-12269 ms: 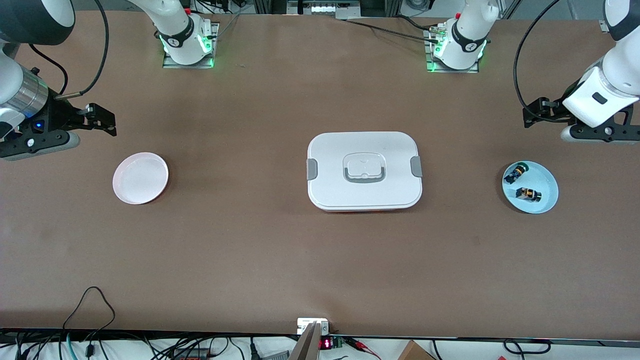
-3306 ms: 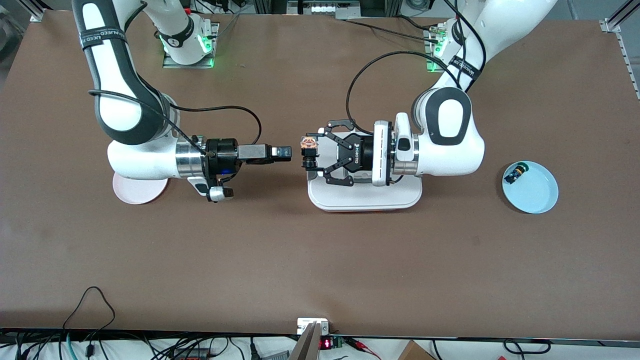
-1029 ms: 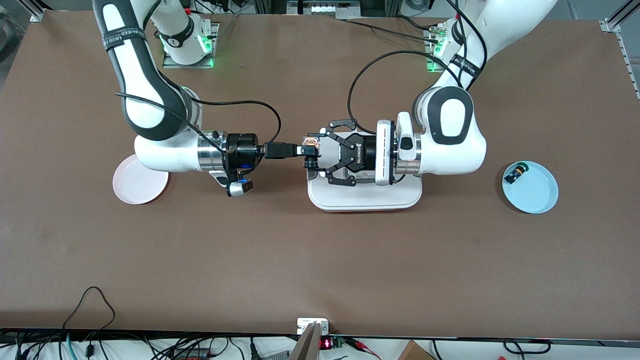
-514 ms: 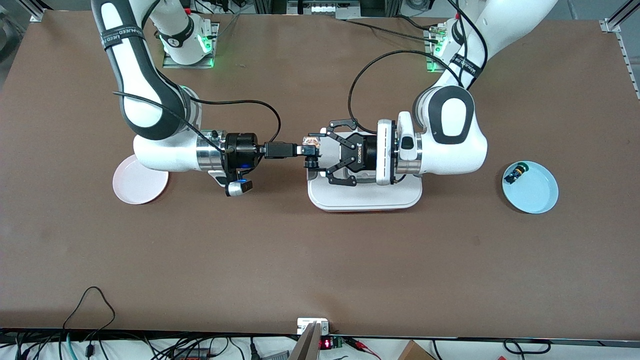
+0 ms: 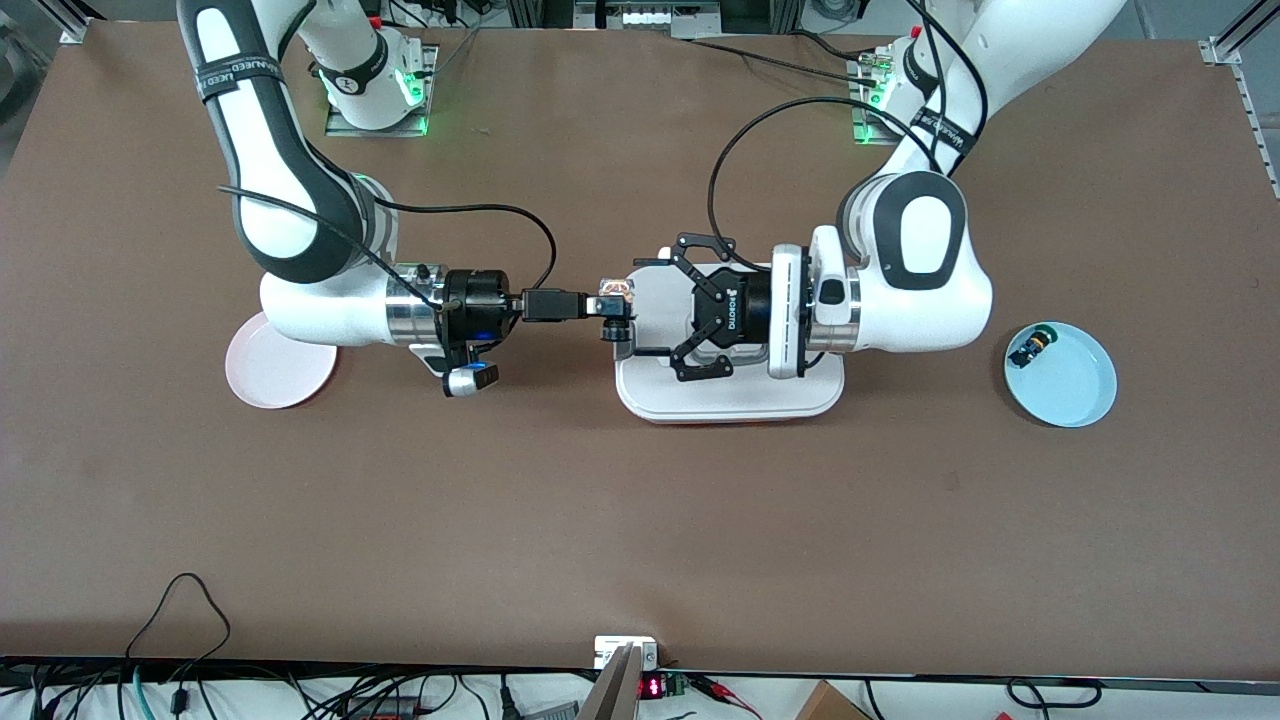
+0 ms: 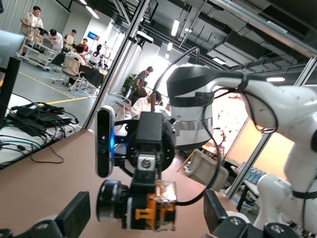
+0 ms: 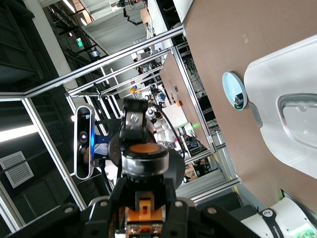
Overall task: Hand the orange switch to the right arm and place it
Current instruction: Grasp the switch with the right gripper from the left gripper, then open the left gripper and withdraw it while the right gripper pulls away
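Note:
The orange switch [image 5: 616, 303] hangs in the air over the white box's edge toward the right arm's end. My right gripper [image 5: 603, 305], narrow and black, is shut on its black and orange body. In the right wrist view the switch [image 7: 144, 166] stands between that gripper's fingers [image 7: 99, 220], round orange cap outward. My left gripper [image 5: 640, 307] is open over the box, its wide linkage fingers spread clear of the switch. In the left wrist view the switch [image 6: 151, 210] sits between the two open fingertips [image 6: 74, 215], touching neither.
A white lidded box [image 5: 730, 400] lies mid-table under the left gripper. A pink plate [image 5: 262, 378] lies under the right arm. A blue plate [image 5: 1078, 390] toward the left arm's end holds the green-capped switch [image 5: 1030, 347].
My left gripper has opened off the switch and drawn back toward the left arm's end. The switch stays in my right gripper, which has shifted slightly toward its own end.

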`<state>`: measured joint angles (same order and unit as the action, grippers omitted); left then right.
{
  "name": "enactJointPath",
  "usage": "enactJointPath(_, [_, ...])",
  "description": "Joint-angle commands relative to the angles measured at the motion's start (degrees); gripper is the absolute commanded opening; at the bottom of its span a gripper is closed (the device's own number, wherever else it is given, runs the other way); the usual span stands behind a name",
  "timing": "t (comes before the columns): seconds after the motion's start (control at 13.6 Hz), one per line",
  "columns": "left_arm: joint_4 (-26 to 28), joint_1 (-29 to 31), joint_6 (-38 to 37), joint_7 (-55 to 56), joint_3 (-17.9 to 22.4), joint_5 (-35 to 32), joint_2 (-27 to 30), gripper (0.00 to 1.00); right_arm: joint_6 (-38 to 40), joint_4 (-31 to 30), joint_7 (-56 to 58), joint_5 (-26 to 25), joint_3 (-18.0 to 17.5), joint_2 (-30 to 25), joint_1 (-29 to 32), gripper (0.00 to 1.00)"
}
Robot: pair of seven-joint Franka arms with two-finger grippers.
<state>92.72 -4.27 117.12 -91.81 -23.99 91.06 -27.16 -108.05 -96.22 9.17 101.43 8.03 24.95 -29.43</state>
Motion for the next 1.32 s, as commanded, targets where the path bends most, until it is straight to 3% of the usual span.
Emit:
enactJointPath(0.0, [0.36,3.81,-6.09,7.83,0.09,-6.2,1.67,1.0,2.04,-0.47,0.85,-0.09,-0.12,-0.51,2.0,0.0])
enactJointPath(0.22, [-4.47,7.51,-15.31,23.89,0.09,-22.37,1.67,1.0,8.27,0.24,0.76,-2.01,0.06,-0.34,5.07,0.0])
enactJointPath(0.44, [-7.55,9.53,-25.06,39.8,0.17,-37.83,1.67,1.0,11.44,1.11,0.85,-8.85,0.15,-0.34,7.97,0.0])
enactJointPath(0.88, [-20.02,10.16,-45.11,75.16,0.7,-65.79,1.84,1.0,21.81,7.44,2.85,-36.34,0.24,-0.34,17.46,0.0])
enactJointPath(0.96, [-19.51,10.16,-45.14,77.89,1.4,-70.01,3.5,1.0,22.7,8.14,4.7,-41.09,0.24,-0.34,19.04,0.0])
enactJointPath(1.1, [-18.11,7.37,-44.61,81.6,7.35,-79.85,7.28,1.0,23.06,8.41,9.52,-51.45,0.24,-0.86,20.9,0.0])
enactJointPath(1.25, [-8.93,4.97,-35.09,87.64,12.9,-87.25,14.46,1.0,22.19,8.41,14.97,-65.14,0.32,-1.56,21.87,0.0])
